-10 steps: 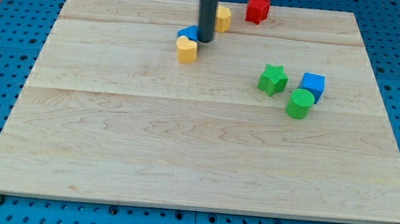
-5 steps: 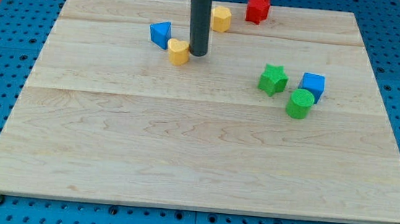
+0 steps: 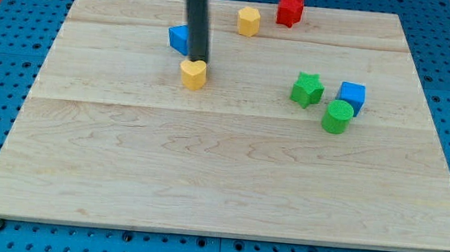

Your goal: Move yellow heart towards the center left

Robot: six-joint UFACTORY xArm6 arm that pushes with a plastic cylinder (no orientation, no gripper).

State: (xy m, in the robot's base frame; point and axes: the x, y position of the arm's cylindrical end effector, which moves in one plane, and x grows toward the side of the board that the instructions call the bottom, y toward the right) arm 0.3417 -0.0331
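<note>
The yellow heart [image 3: 193, 73] lies on the wooden board [image 3: 229, 175], left of centre in the upper half. My tip [image 3: 196, 60] stands right at the heart's upper edge, touching it or nearly so. A blue triangular block [image 3: 179, 38] sits just up and left of the rod, partly hidden by it.
A yellow hexagonal block [image 3: 249, 20] and a red block [image 3: 290, 7] sit near the top edge. A green star [image 3: 307, 89], a blue cube [image 3: 351, 96] and a green cylinder [image 3: 338, 117] cluster at the right.
My tip has moved left and down the view. The yellow heart has slid down and slightly left. The blue triangular block was pushed left earlier and has since stayed put.
</note>
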